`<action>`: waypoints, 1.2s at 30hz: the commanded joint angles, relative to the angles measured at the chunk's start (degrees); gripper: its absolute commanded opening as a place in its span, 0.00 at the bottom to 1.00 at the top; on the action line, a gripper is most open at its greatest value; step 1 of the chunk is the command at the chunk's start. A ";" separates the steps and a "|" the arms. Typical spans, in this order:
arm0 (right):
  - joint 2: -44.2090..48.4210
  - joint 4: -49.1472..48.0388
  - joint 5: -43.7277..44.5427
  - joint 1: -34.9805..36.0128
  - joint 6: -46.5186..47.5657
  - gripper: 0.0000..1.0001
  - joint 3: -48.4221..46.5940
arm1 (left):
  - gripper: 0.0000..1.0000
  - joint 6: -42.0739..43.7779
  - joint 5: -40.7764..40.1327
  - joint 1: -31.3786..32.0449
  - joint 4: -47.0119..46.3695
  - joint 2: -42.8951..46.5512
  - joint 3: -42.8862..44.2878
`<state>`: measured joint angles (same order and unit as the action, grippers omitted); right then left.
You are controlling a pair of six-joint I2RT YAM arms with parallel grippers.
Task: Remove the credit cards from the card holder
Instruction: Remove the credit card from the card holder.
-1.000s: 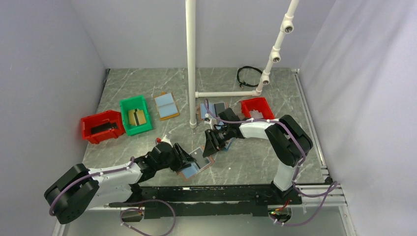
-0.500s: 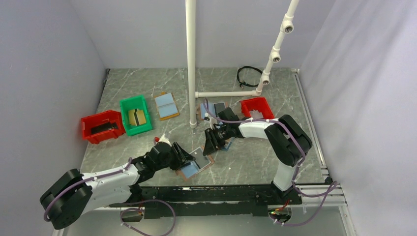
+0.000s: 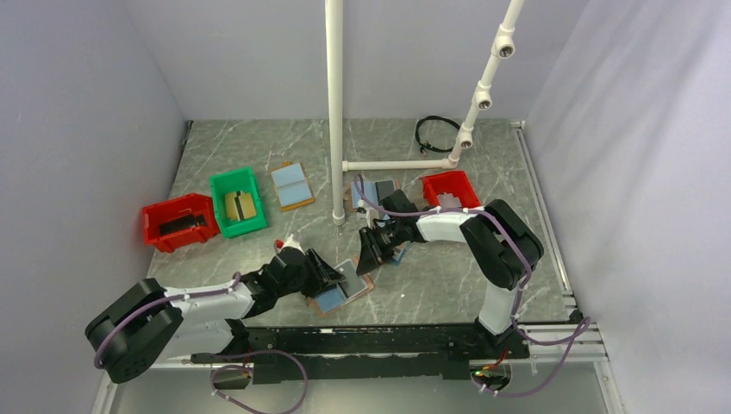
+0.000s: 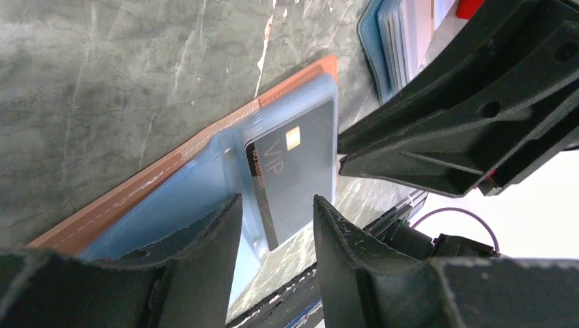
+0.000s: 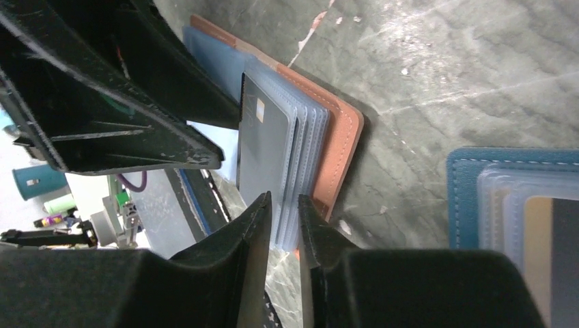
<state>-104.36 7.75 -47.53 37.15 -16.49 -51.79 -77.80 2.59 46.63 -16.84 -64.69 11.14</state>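
The card holder (image 3: 349, 285) lies open near the table's front edge, with a tan-brown rim and light blue sleeves. A dark grey credit card (image 4: 297, 171) marked VIP sits in its sleeve, seen again as the credit card (image 5: 263, 147). My left gripper (image 4: 277, 201) is open, its fingers straddling the card's near end without pinching it. My right gripper (image 5: 282, 201) hovers over the holder's (image 5: 338, 147) far corner. Its jaws stand a narrow gap apart, and the stacked sleeve edges show through that gap. Both grippers (image 3: 332, 274) (image 3: 369, 256) meet over the holder.
A teal-blue-rimmed holder (image 5: 512, 225) lies just right of my right gripper. A tan holder (image 3: 291, 185), a green bin (image 3: 238, 201) and a red bin (image 3: 179, 221) sit at the back left. A white pipe post (image 3: 335, 112) and another red bin (image 3: 450, 188) stand behind.
The right gripper's jaws have narrowed over the holder's corner. The left arm's elbow has shifted slightly, while its gripper stays at the card.
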 commanded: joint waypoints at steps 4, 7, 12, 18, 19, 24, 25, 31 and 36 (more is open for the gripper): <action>0.29 -3.32 -9.44 0.44 -2.41 0.20 -1.16 | 0.43 -0.43 -1.89 0.31 -1.31 -3.35 0.83; 0.23 -4.05 -10.00 0.43 -3.16 0.21 -0.92 | 0.37 -0.23 -1.76 0.34 -1.52 -3.97 0.90; -0.86 -2.06 -7.24 0.83 -1.59 0.25 -1.61 | 0.35 0.63 -1.01 0.35 -2.49 -4.77 1.28; -0.92 3.95 1.02 1.26 3.64 0.29 -4.16 | 0.35 1.42 -0.68 0.30 -2.37 -5.47 1.72; -0.08 4.08 2.32 1.17 4.14 0.30 -4.17 | 0.35 1.35 -0.80 0.32 -2.22 -5.38 1.56; 3.53 4.07 3.99 0.42 5.62 0.35 -4.11 | 0.35 0.98 -1.42 0.30 -1.68 -4.53 0.53; 4.07 3.88 3.93 0.20 5.71 0.35 -3.99 | 0.35 0.98 -1.58 0.28 -1.50 -4.30 0.43; 2.81 2.59 -0.71 -0.06 3.92 0.35 -3.44 | 0.34 1.41 -1.56 0.26 -1.14 -3.96 0.79; -0.35 3.06 -3.27 0.02 3.18 0.33 -3.92 | 0.34 1.27 -1.40 0.29 -2.24 -4.43 0.57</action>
<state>-102.74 11.38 -47.51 37.21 -12.67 -53.98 -77.60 2.66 46.65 -19.27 -68.84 11.90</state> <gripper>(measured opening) 0.336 0.343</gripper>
